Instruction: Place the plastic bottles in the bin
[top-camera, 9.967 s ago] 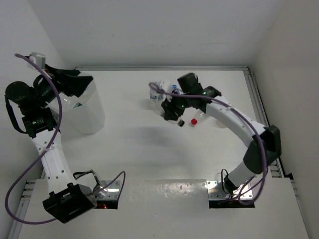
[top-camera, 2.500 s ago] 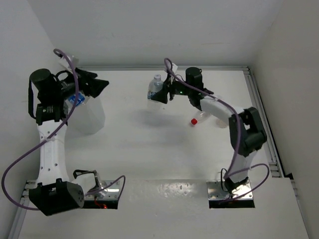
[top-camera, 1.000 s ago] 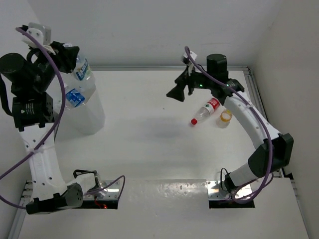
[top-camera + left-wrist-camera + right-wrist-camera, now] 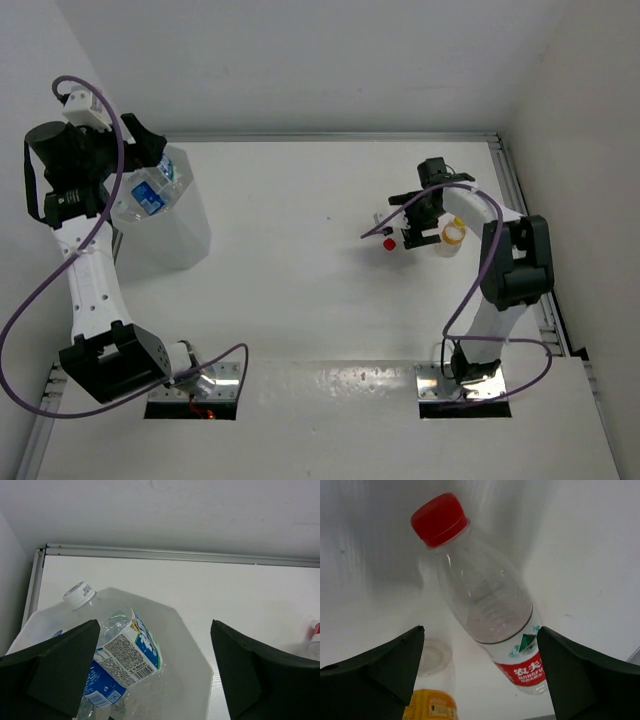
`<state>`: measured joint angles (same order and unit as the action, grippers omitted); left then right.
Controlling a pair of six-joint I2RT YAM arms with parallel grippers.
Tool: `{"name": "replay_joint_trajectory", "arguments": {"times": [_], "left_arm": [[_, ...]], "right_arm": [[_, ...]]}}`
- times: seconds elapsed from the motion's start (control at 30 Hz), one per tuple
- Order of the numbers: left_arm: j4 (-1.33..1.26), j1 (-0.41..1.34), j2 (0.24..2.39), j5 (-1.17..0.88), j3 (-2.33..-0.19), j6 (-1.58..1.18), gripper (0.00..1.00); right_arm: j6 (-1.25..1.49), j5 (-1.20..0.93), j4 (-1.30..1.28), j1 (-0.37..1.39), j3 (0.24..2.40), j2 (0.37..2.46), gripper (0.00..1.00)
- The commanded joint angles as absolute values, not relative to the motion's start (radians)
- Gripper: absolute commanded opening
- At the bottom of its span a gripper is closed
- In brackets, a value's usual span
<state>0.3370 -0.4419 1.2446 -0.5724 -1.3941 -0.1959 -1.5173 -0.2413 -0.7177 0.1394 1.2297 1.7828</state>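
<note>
left hand (image 4: 155,630) spread above bin (image 4: 180,235), blue-label bottle (image 4: 120,655) inside | right hand (image 4: 480,630) spread over red-capped bottle (image 4: 490,605) on worktop (image 4: 300,300)

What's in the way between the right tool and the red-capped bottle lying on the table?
Nothing visible. In the right wrist view the red-capped bottle lies uncovered on the table, framed by the open right tool. The short yellow-capped bottle sits beside its lower end, off to one side, not across the approach.
</note>
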Motion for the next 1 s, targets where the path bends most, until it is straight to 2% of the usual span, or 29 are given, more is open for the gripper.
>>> {"name": "replay_joint_trajectory", "arguments": {"times": [0.0, 0.2, 0.27, 0.33, 0.37, 0.4, 0.43, 0.5, 0.53, 0.6, 0.67, 0.7, 0.73, 0.8, 0.87, 0.97], "left_arm": [[0.333, -0.462, 1.207, -0.600, -1.396, -0.196, 1.00], [0.333, -0.462, 1.198, -0.635, -1.396, -0.196, 1.00], [0.333, -0.462, 1.189, -0.672, -1.387, -0.196, 1.00], [0.333, -0.471, 1.189, -0.699, -1.387, -0.196, 1.00], [0.333, -0.471, 1.189, -0.736, -1.387, -0.196, 1.00], [0.333, -0.482, 1.177, -0.755, -1.387, -0.196, 1.00], [0.310, -0.482, 1.163, -0.811, -1.367, -0.208, 1.00], [0.258, -0.503, 1.114, -0.891, -1.336, -0.235, 0.98], [0.180, -0.503, 1.091, -0.931, -1.316, -0.276, 0.98], [0.094, -0.503, 1.043, -1.052, -1.241, -0.325, 0.98], [-0.037, -0.503, 0.971, -1.151, -1.191, -0.423, 0.97], [-0.067, -0.474, 0.951, -1.169, -1.151, -0.446, 0.97], [-0.081, -0.456, 0.915, -1.169, -1.137, -0.459, 0.97], [-0.092, -0.393, 0.884, -1.183, -1.117, -0.459, 0.97], [-0.132, -0.332, 0.849, -1.171, -1.103, -0.481, 0.96], [-0.216, -0.275, 0.839, -1.137, -1.094, -0.567, 0.96]], "right_arm": [[-1.790, -0.198, -0.706, 0.127, 1.287, 1.853, 0.92], [-1.897, -0.210, -0.667, 0.124, 1.315, 1.966, 0.90], [-1.927, -0.218, -0.669, 0.124, 1.327, 1.988, 0.80], [-1.934, -0.253, -0.675, 0.133, 1.331, 1.990, 0.65], [-1.922, -0.270, -0.681, 0.138, 1.331, 1.982, 0.51], [-1.907, -0.308, -0.684, 0.144, 1.344, 1.974, 0.45], [-1.823, -0.355, -0.704, 0.170, 1.353, 1.938, 0.30], [-1.745, -0.455, -0.764, 0.192, 1.429, 1.910, 0.17], [-1.627, -0.530, -0.762, 0.227, 1.449, 1.849, 0.13], [-1.395, -0.645, -0.704, 0.248, 1.540, 1.791, 0.12], [-0.999, -0.772, -0.655, 0.302, 1.613, 1.729, 0.11], [-0.792, -0.799, -0.552, 0.320, 1.653, 1.718, 0.10], [-0.693, -0.857, -0.511, 0.348, 1.689, 1.704, 0.10], [-0.294, -0.873, -0.311, 0.382, 1.713, 1.683, 0.08], [-0.013, -0.887, -0.135, 0.457, 1.723, 1.674, 0.07], [0.191, -0.877, -0.074, 0.526, 1.781, 1.706, 0.07]]}}
